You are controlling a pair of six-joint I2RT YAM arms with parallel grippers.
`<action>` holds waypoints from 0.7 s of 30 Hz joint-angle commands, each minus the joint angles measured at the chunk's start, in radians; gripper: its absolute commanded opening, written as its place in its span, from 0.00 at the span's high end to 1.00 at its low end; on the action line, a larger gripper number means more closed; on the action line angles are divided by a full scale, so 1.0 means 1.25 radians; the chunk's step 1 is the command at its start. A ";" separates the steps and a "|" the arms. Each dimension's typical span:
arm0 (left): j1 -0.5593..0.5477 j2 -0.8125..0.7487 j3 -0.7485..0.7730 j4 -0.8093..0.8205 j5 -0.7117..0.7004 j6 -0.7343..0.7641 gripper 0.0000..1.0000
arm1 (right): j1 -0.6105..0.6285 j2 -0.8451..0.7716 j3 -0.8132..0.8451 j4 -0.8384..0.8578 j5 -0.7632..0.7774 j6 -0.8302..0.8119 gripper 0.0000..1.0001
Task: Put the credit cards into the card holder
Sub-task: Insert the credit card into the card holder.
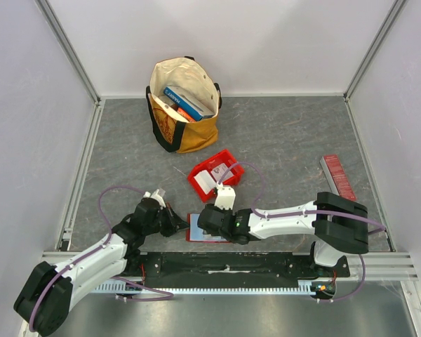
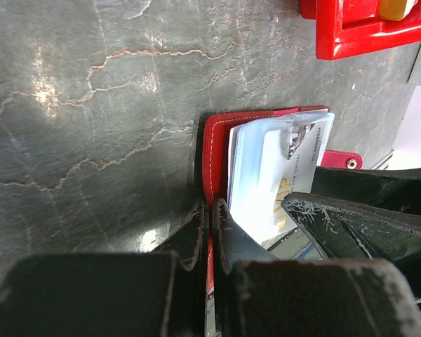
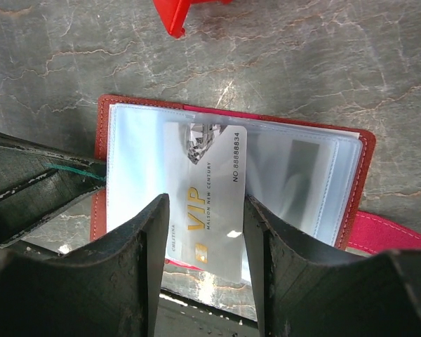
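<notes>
The card holder (image 1: pixel 195 233) lies open on the table in front of the arm bases, its pale clear slots facing up (image 3: pixel 295 175). My left gripper (image 2: pixel 212 207) is shut on its left red edge (image 2: pixel 214 151) and pins it there. My right gripper (image 3: pixel 205 200) is part open over a white credit card (image 3: pixel 207 175) printed "VIP". The card lies over the slots with its far end at a clear pocket (image 2: pixel 288 179). More credit cards (image 1: pixel 207 182) rest in the red bin (image 1: pixel 224 160).
A tan tote bag (image 1: pixel 189 133) holding blue books stands at the back. A long ridged red strip (image 1: pixel 337 177) lies at the right. The bin's corner (image 3: pixel 174 17) is just beyond the holder. The two grippers sit close together, and the left one's finger (image 3: pixel 35 184) shows beside the card.
</notes>
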 commanded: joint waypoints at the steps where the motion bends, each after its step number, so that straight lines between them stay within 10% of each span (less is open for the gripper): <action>1: 0.001 -0.002 -0.029 -0.008 -0.011 -0.011 0.98 | 0.003 0.010 0.000 -0.107 0.026 -0.015 0.47; 21: 0.001 -0.009 -0.032 -0.008 -0.008 -0.009 0.98 | 0.031 0.073 0.082 -0.052 -0.037 -0.081 0.48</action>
